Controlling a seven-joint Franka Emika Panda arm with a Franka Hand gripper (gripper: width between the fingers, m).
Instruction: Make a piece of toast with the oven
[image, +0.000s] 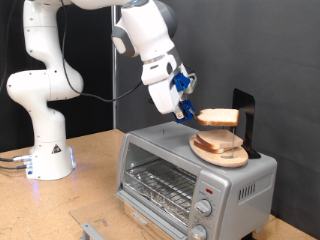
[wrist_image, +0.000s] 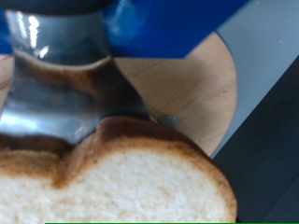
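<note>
Here the gripper (image: 188, 112) hangs in the air above the oven (image: 190, 175), with its jaws closed on the piece of toast (image: 218, 117). The slice is held by one edge, lying roughly flat and clear of everything beneath it. In the wrist view one metal finger (wrist_image: 51, 103) comes down onto the toast's (wrist_image: 117, 182) brown crust, and the pale crumb fills the lower part of that view.

Directly under the lifted slice a round wooden plate (image: 232, 158) rests on the oven's flat top, and two more slices of bread (image: 212, 142) lie on it. The wrist view shows part of that plate's (wrist_image: 192, 89) pale wood grain behind the held toast. Just behind the plate, on the oven top, stands a dark upright object (image: 246, 120); I cannot tell what it is.

The oven sits towards the exterior view's right edge of the counter (image: 90, 180), near the bottom right corner. Its glass door is folded down open, the wire rack (image: 158, 185) shows through the opening, and round knobs (image: 204, 208) run down the front beside it. The robot's white base (image: 48, 150) stands at the counter's left edge, well apart from the oven, with the arm arching over from there.
</note>
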